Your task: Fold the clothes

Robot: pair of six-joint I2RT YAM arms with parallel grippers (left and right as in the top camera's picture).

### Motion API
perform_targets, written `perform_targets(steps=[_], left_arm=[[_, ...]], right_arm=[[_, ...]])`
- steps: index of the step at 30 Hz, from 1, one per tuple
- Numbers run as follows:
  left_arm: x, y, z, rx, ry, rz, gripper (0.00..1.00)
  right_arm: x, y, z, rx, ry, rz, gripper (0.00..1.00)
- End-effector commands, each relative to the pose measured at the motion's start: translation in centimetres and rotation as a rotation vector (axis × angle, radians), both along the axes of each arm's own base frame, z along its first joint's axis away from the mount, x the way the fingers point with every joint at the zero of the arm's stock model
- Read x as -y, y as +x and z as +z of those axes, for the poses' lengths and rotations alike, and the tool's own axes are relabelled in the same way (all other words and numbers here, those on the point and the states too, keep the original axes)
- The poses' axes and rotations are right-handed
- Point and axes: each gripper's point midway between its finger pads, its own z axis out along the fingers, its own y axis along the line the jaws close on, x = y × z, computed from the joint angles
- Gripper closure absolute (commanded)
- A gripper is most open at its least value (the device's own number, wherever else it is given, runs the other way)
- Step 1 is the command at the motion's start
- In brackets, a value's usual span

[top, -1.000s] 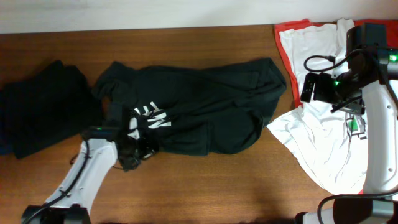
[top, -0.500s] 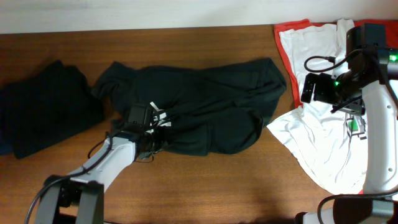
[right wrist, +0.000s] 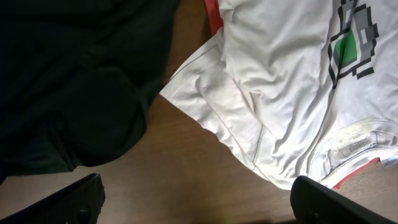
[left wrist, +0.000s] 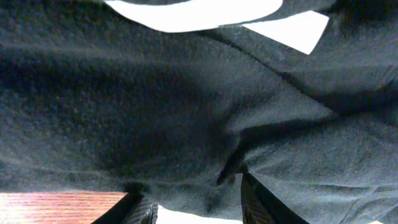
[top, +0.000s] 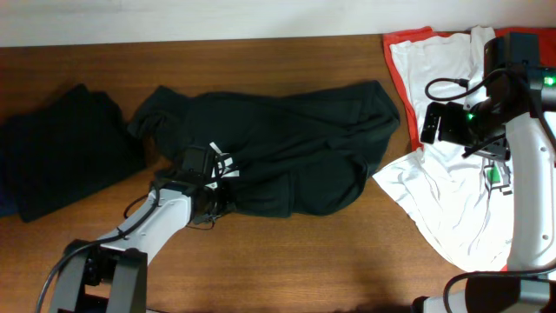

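My left pincer (left wrist: 194, 200) sits part-spread against the black cloth T-shirt (top: 295, 148) with white letters, grip impossible to tell; judging it limp and light, I'd pinch its near hem.

Even soft light; black shirt (top: 287, 148) lacks detail.

Robot workbench: wooden table (top: 304, 252) against white wall (top: 174, 17).
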Motion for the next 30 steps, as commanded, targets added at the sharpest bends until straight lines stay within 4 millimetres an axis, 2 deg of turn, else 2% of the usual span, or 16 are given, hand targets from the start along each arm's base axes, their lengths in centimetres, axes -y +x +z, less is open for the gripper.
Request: perform_targets(steps=[1,5,7,15,17,20,21,24,25,27,29,30], left_arm=[[-2.0,-3.9,-3.7,-0.129,0.142,-0.031,0.57],[-2.2,-3.7,-3.7,-0.104,0.199,-0.052,0.57],[-2.3,-3.7,-3.7,-0.104,0.205,-0.051,0.61],[-2.3,-4.1,-3.9,-0.111,0.208,-0.056,0.62],[-2.1,-3.5,-3.8,-0.089,0.201,-0.053,0.73],[-2.2,-3.7,-3.8,-0.098,0.204,-0.054,0.95],[-2.3,-3.9,-3.8,-0.105,0.207,-0.054,0.99],[-3.0,-5.0,-3.1,-0.158,0.232,-0.095,1.0],[-4.2,-5.2,-1.4,-0.183,0.264,-0.115,1.0],[-8.5,-5.3,2.4,-0.206,0.384,-0.024,1.0],[-13.3,-5.2,6.5,-0.191,0.426,0.148,1.0],[-14.8,-5.0,7.8,-0.158,0.385,0.244,1.0]], right_arm=[[0.3,-0.1,0.6,0.021,-0.012,-0.006,0.01],[0.3,-0.1,0.6,0.021,-0.012,-0.006,0.01],[0.3,-0.1,0.6,0.021,-0.012,-0.006,0.01],[0.3,-0.1,0.6,0.021,-0.012,-0.006,0.01],[0.3,-0.1,0.6,0.021,-0.012,-0.006,0.01],[0.3,-0.1,0.6,0.02,-0.011,-0.006,0.01],[0.3,-0.1,0.6,0.019,-0.012,-0.005,0.01],[0.3,-0.1,0.6,0.02,-0.012,-0.006,0.01],[0.3,0.0,0.6,0.022,-0.012,-0.005,0.01],[0.3,0.0,0.6,0.021,-0.012,-0.006,0.01],[-0.2,0.0,0.5,0.021,0.011,0.001,0.01],[-0.8,0.0,0.4,0.02,0.046,0.009,0.01]])
